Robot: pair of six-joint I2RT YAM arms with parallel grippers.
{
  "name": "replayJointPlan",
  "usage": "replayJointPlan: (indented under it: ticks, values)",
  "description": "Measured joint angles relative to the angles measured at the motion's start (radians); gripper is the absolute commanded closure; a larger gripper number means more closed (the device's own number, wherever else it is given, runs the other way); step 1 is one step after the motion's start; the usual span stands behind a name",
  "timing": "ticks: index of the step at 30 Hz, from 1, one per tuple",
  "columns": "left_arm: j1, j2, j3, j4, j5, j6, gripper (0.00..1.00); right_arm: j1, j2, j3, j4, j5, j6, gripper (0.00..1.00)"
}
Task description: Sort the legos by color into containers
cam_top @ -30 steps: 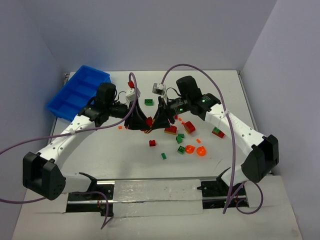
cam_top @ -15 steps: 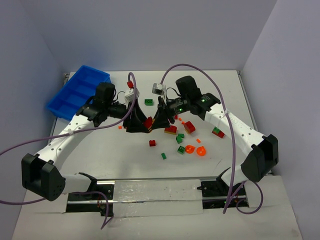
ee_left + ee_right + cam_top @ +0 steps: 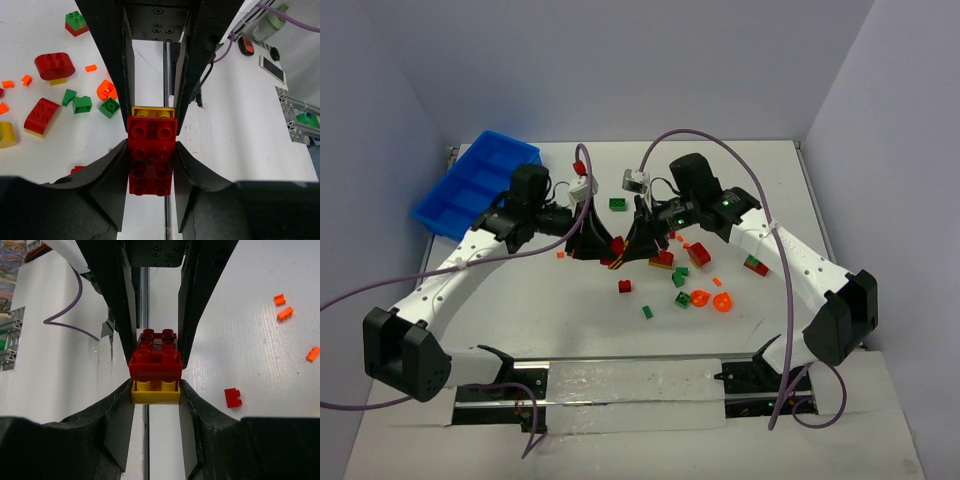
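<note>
My left gripper [image 3: 601, 245] and right gripper [image 3: 637, 244] meet tip to tip above the table's middle, both gripping one stacked piece. In the left wrist view my left gripper [image 3: 151, 172] is shut on the red brick [image 3: 152, 155], with the yellow brick [image 3: 153, 111] beyond it. In the right wrist view my right gripper [image 3: 155, 396] is shut on the yellow brick [image 3: 155, 393], and the red brick [image 3: 155, 360] sits on its far side. The two bricks look joined. The blue bin [image 3: 475, 185] stands at the far left.
Loose legos lie right of the grippers: red-and-yellow bricks [image 3: 698, 254], green bricks [image 3: 681, 298], translucent orange pieces [image 3: 722, 302] and tiny orange bits [image 3: 717, 281]. A small red brick [image 3: 624, 286] lies just in front. A green brick [image 3: 618, 204] lies behind.
The two grippers have shifted only slightly while holding the red and yellow stack between them. The loose legos have not moved.
</note>
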Motion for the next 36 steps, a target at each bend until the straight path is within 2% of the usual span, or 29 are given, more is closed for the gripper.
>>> replayJointPlan:
  ticks: [6,9,13,15,17,23,27,30,36]
  values:
    - [0.082,-0.001,0.001,-0.003,0.044,-0.003,1.0,0.007,-0.002,-0.005,0.018,0.035,-0.018,1.0]
    - [0.204,0.006,0.03,-0.039,0.05,0.014,1.0,0.007,-0.008,-0.032,-0.008,0.062,-0.034,1.0]
    - [0.353,0.055,0.145,-0.103,0.022,0.057,1.0,0.005,-0.008,-0.058,-0.039,0.093,-0.049,1.0]
    - [0.388,0.092,0.203,-0.104,-0.058,0.051,1.0,0.0,-0.007,-0.058,-0.046,0.106,-0.05,1.0]
    - [0.407,0.136,0.247,-0.068,-0.199,0.03,1.0,-0.006,-0.008,-0.058,-0.046,0.118,-0.05,1.0]
    - [0.487,0.278,0.265,0.153,-0.59,-0.071,1.0,-0.035,-0.007,-0.058,-0.045,0.16,-0.044,1.0]
    - [0.521,0.392,0.283,0.282,-0.792,-0.158,1.0,-0.052,-0.007,-0.058,-0.042,0.178,-0.035,1.0]
    - [0.542,0.511,0.349,0.364,-0.881,-0.21,0.97,-0.068,-0.004,-0.058,-0.037,0.181,-0.025,1.0]
    - [0.571,0.687,0.446,0.483,-0.966,-0.242,0.92,-0.086,0.019,-0.057,-0.033,0.185,-0.018,1.0]
